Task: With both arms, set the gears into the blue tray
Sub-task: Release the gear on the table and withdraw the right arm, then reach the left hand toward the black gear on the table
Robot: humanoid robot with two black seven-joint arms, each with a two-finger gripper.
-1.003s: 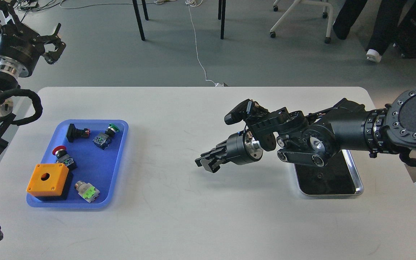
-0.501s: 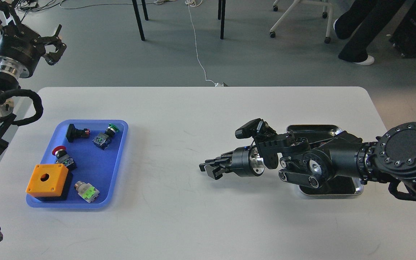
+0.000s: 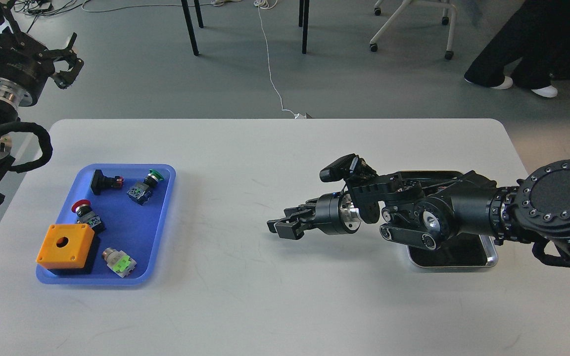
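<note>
The blue tray (image 3: 159, 232) lies on the left of the white table and holds red and green push-buttons and an orange box. The gears do not show; most of the steel tray (image 3: 489, 258) is hidden under my right arm. My right gripper (image 3: 279, 228) points left, low over the middle of the table, well right of the blue tray. Its dark fingers lie close together and I cannot tell whether they hold anything. My left gripper (image 3: 70, 64) hangs beyond the table's far left corner, over the floor, with its fingers spread and nothing between them.
In the blue tray sit an orange box (image 3: 65, 245), a red-capped button (image 3: 86, 211), a green-capped button (image 3: 145, 186), a black switch (image 3: 103, 182) and a green-tagged one (image 3: 119, 262). Chair legs, a cable and a person's legs are on the floor behind.
My right gripper has dipped toward the table and, since half a second ago, edged slightly left. The left gripper has drifted a little left. A person behind has walked.
</note>
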